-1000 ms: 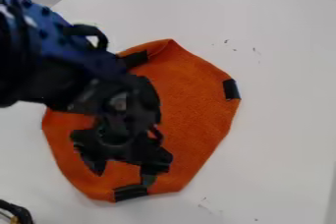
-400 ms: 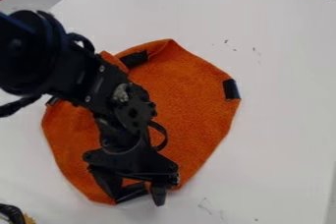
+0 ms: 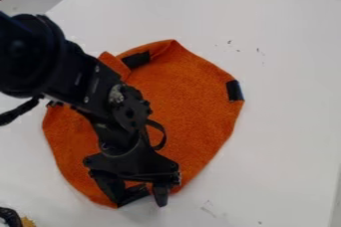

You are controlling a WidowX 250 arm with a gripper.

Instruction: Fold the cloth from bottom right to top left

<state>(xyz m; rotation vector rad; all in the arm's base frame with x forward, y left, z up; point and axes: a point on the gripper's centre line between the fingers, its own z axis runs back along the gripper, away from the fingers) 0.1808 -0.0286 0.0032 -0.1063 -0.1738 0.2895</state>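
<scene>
And there lay the cloth (image 3: 193, 96), left of centre, orange, black patches (image 3: 234, 90) along its rim, a flap (image 3: 114, 64) sticking up at its upper left! Down at its bottom edge, the gripper (image 3: 140, 204) had its fingers spread wide.

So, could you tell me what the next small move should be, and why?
I'd probably close the hand on the cloth at its bottom edge. The fingers are spread with the dark patch between them in the view, and the cloth lies mostly spread out, so a grip there would likely start the fold.
</scene>
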